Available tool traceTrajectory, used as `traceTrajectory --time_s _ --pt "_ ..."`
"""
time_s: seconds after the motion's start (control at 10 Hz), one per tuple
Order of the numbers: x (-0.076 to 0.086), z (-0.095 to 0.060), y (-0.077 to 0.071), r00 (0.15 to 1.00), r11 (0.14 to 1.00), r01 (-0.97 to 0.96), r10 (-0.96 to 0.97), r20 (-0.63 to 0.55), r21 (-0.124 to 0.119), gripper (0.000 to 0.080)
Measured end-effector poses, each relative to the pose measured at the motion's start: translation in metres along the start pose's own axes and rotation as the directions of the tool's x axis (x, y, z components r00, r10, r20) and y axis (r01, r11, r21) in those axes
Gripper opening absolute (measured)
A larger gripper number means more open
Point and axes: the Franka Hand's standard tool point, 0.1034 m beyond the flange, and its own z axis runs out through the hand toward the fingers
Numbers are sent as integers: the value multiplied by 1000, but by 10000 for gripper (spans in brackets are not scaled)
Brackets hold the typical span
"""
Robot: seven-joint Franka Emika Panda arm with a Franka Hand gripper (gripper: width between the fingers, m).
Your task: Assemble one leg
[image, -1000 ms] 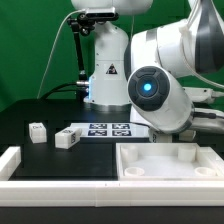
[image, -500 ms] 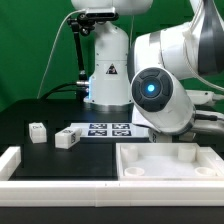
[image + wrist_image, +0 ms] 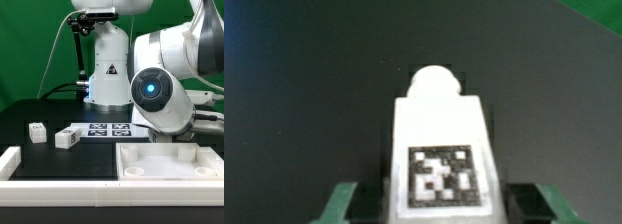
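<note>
In the wrist view a white leg with a black-and-white tag on its near face fills the middle and points away from the camera, rounded tip farthest. My gripper has its green fingers on either side of the leg and holds it over the dark table. In the exterior view the gripper and this leg are hidden behind the arm's big joint, near the back of the tray. Two more legs lie on the table at the exterior view's left.
The large white square tray-like part lies at the front right of the exterior view. The marker board lies behind it at the centre. A white rail runs along the front left edge. The robot base stands at the back.
The arm's big joint has shifted very slightly to the right and down since a second ago. My gripper has closed on the leg. Nothing else has moved.
</note>
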Motion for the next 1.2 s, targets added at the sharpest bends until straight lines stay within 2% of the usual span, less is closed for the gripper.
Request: traceTrajectory --time_s 0.3,0.5,0.7,0.8,0.9,1.0,1.1,1.2 --pt "-2 -2 2 1000 1000 12 -12 8 1 288" --pt "-25 -32 12 998 999 26 -27 52 18 288" --pt "-47 -62 14 997 999 40 -42 69 33 290" --pt "-46 -71 12 997 998 46 -48 60 40 290" --pt "-40 -69 10 999 998 45 -46 17 43 290" --pt "-41 -67 10 999 998 45 -46 16 41 290" --pt "-35 -70 7 998 998 47 -46 -31 48 290" --pt "-27 -74 3 987 997 55 -45 -153 57 290"
